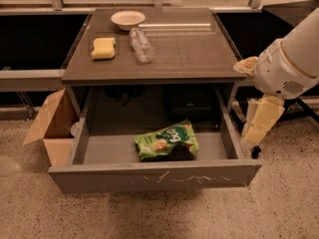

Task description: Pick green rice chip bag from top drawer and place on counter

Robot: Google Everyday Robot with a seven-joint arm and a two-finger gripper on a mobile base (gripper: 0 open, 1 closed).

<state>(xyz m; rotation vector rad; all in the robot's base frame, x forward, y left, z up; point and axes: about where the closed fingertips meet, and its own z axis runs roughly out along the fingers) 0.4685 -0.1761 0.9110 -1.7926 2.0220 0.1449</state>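
– Speckled, pebbly floor (149, 213), beige and matte. What stands on it?

– A rectangular table (189, 49) with a smooth, slightly glossy grey-brown top. Below it the top drawer (154, 177) is pulled out: wide, shallow and grey, with pale scratches across its flat front panel.

– And the green rice chip bag (166, 141)?

– It lies flat on the drawer floor, a little right of the middle and close behind the front panel. It is crinkled bright green foil with white lettering and pale round chips printed on it.

– Anything on the table top?

– Toward the back left there is a shallow pale round bowl (128, 19). In front of it are a soft-looking yellow sponge (103, 48), blocky with rounded corners, and a clear crumpled plastic bottle (141, 45) lying on its side just right of the sponge.

– Where is the claw (259, 128)?

– It hangs at the drawer's right side, outside the side wall and higher than the table top, well apart from the bag. It is made of cream, blocky segments under a rounded white arm (294, 59). I cannot tell whether it is open or closed, and it holds nothing that I can see.

– And to the left?

– A brown cardboard box (52, 126) with its flaps open stands just beside the drawer.
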